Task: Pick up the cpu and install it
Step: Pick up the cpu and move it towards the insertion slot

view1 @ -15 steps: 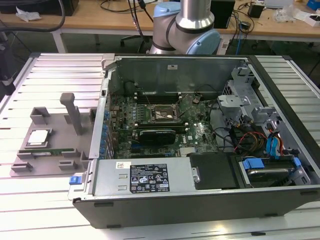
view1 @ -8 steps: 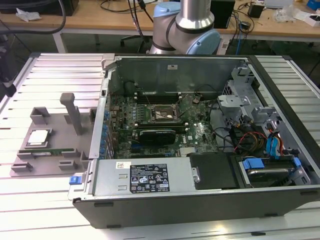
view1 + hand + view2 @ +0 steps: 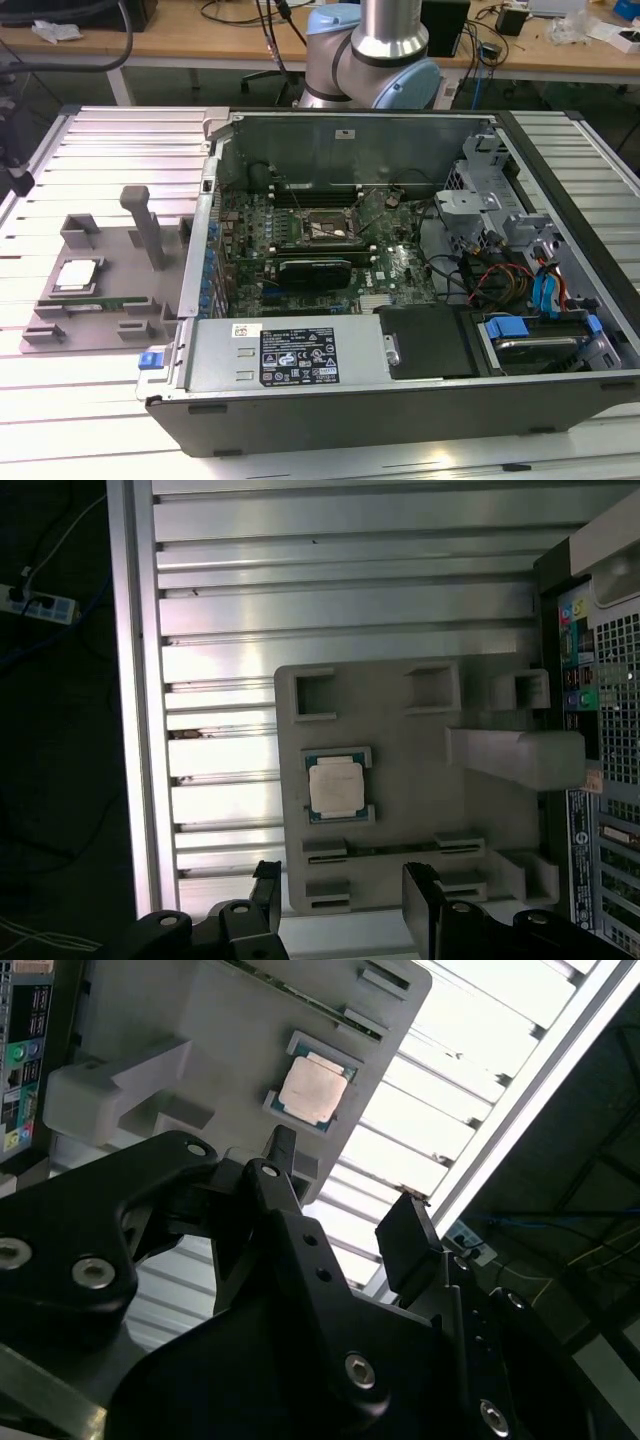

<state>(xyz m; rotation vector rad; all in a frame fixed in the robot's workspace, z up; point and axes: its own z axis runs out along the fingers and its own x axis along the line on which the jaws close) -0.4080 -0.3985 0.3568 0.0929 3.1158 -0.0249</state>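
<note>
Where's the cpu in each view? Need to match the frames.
Exterior view: cpu on the grey holder, at the exterior view's left of the case.
First wrist view: cpu in the holder's pocket.
Second wrist view: cpu in that pocket.
Shared landmark: the holder's upright post.

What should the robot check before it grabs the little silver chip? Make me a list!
1. The chip lies flat in the grey holder: ok.
2. Nothing covers the chip: ok.
3. The gripper is open and empty: ok.
4. The gripper is around the chip: not ok, it is apart from it.
5. The computer case has its lid off: ok.
6. The socket on the board is empty and unlatched: cannot tell.
</note>
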